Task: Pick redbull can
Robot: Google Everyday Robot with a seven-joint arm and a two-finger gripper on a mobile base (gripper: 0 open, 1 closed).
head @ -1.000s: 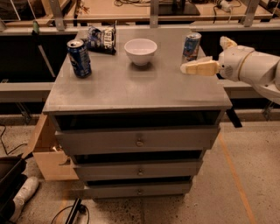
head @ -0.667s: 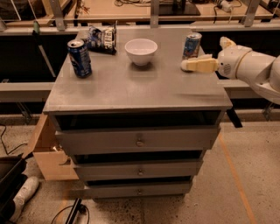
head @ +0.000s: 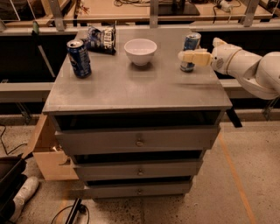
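Approach looks all but done: hand [head: 193, 57] sits across the front of the can [head: 192, 41] at mid-height, far right on the desk [head: 131, 89]. It is open, not clamped. Lifting remains, I judge. Can stands upright, long axis vertical, top up.

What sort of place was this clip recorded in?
Probably a lab or workshop: a grey drawer cabinet stands on a speckled concrete floor, with a cable-strewn wooden bench behind. The gripper hovers by the redbull can near the cabinet top's right edge.
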